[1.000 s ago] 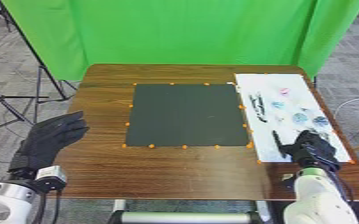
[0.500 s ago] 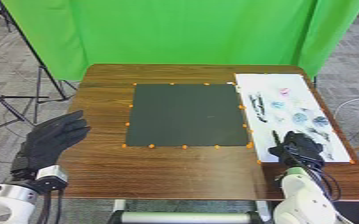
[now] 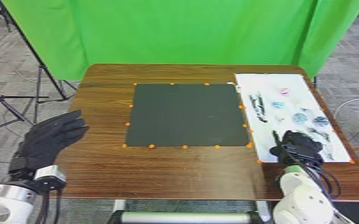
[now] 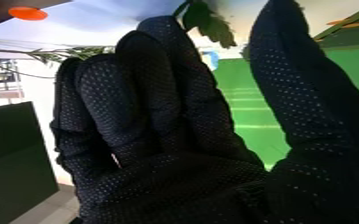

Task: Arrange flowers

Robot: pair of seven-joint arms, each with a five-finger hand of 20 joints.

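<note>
Green curtain (image 3: 184,35) cloth hangs behind the brown wooden tabletop (image 3: 184,175). On the floor off the tabletop's left side stands a black tripod (image 3: 39,90). A dark square mat (image 3: 186,115) lies mid-table, and a long white sheet (image 3: 269,82) lies just beside it on the right. The left robot hand (image 3: 47,137) hangs near the tabletop's left edge, its fingers loosely straight and close together, with nothing in it. The right robot hand (image 3: 300,147) is over the near end of the sheet and blocks the view of that part. In the right wrist view its fingers are straight and side by side, the thumb well apart, clamped on nothing; green leaves (image 4: 202,22) show past the fingertips. The flowers are on the sheet: pale blue blooms (image 3: 300,118), a pink bloom (image 3: 285,92) farther up, and dark strands (image 3: 257,107) along the side toward the mat. Small orange markers (image 3: 151,146) dot the edges of mat and sheet.

Compared with a second ago, the right robot hand has shifted a little toward the mat; the left one, the blooms and the mat keep their places.
</note>
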